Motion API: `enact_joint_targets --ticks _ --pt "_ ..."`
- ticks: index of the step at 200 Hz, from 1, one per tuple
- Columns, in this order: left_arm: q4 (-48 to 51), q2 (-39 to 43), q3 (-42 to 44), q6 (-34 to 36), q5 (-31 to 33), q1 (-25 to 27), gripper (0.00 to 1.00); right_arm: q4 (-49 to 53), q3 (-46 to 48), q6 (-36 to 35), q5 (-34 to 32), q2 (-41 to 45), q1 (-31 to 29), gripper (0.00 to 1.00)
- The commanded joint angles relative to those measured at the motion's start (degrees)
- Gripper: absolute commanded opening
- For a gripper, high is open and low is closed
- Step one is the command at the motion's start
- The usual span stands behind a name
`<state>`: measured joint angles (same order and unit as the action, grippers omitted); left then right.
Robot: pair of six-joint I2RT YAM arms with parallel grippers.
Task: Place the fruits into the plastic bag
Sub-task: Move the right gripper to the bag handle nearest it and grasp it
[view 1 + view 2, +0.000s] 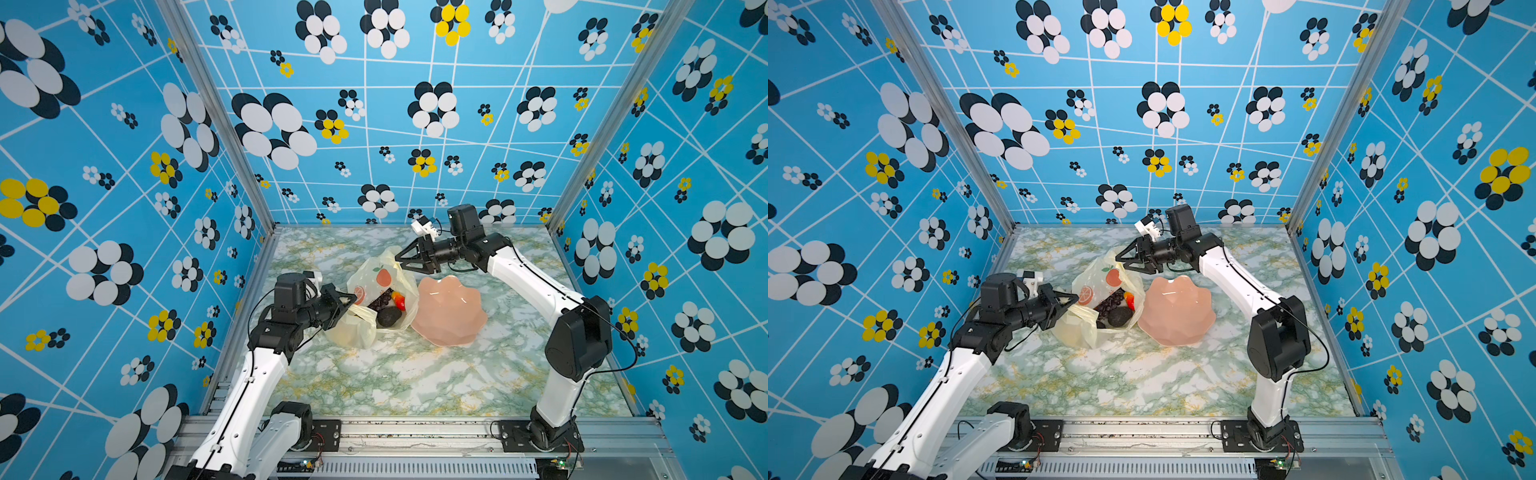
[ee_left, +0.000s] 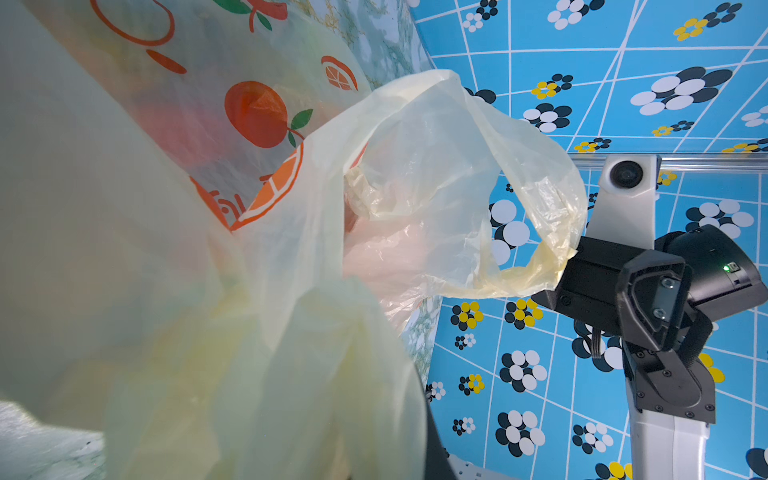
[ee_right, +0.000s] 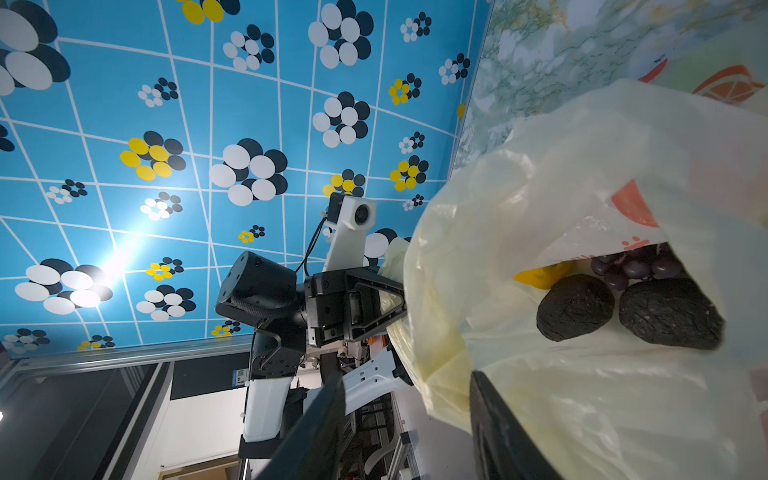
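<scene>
While near right hand [image 1: 401,260], fruits [image 1: 388,316] inside bag [image 1: 353,332]

The pale-yellow plastic bag [image 1: 353,332], printed with orange slices, lies crumpled, its mouth gaping. Inside sit a purple grape bunch [image 1: 381,301], a red-yellow piece [image 1: 399,300], two dark bumpy ovals [image 3: 575,307] and seemingly a yellow piece [image 3: 540,274].

Orange writing [image 2: 224,206] on plastic bag [image 2: 166,257], perhaps illegible
</scene>
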<state>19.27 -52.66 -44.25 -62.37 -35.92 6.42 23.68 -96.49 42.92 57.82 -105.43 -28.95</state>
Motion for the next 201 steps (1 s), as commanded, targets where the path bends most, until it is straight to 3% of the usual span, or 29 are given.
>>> enact_joint_targets --ticks 1,19,90,201 --pt "-0.5 0.1 -0.3 0.6 0.5 0.4 0.0 11.4 -4.8 -8.8 -3.3 -1.9 -1.2 0.51" --pt "-0.5 0.0 -0.5 0.6 0.4 0.5 0.0 19.9 -8.6 -15.8 -7.2 -3.8 -2.3 0.51" --pt "0.4 -0.3 -1.0 0.8 0.2 0.6 0.0 33.2 -19.1 -26.5 -18.1 -8.7 -7.1 0.52" --pt "0.9 -1.2 -2.2 0.8 0.0 0.7 0.0 32.5 -33.7 -25.2 -18.5 -18.1 -9.7 0.53"
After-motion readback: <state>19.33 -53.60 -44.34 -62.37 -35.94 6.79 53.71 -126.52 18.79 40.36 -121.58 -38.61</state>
